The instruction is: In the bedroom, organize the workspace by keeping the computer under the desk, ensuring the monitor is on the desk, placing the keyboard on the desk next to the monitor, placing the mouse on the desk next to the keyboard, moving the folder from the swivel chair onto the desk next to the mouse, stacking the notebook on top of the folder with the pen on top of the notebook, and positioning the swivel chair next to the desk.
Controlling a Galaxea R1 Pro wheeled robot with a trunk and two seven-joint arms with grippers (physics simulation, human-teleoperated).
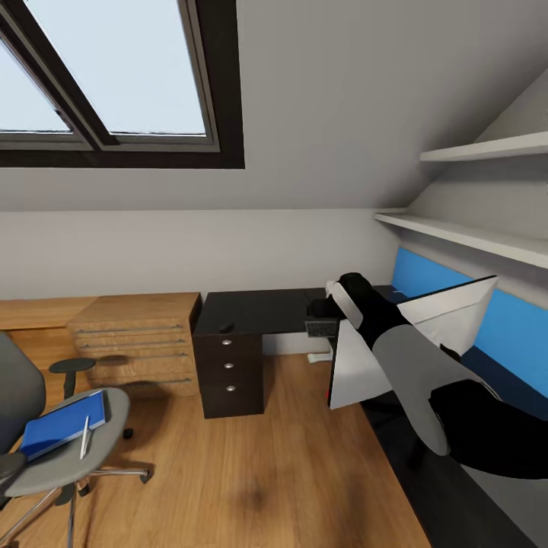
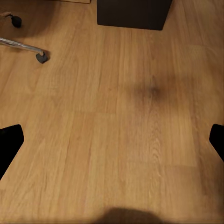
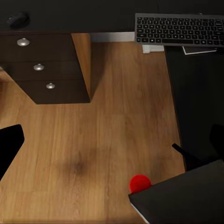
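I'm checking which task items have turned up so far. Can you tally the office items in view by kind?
Monitor: 1
Keyboard: 1
Mouse: 1
Blue folder: 1
Pen: 1
Swivel chair: 1
Black desk: 1
Total: 7

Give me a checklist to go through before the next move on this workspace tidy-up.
1. Folder on desk: not ok. The blue folder lies on the swivel chair seat.
2. Pen on notebook: not ok. The pen lies on the folder.
3. Mouse on desk: ok. The mouse sits on the desk above the drawers.
4. Keyboard on desk: ok. The keyboard sits at its edge.
5. Monitor upright: cannot tell. The monitor looks tilted.
6. Tools free: ok. The left tool and right tool are open and empty.
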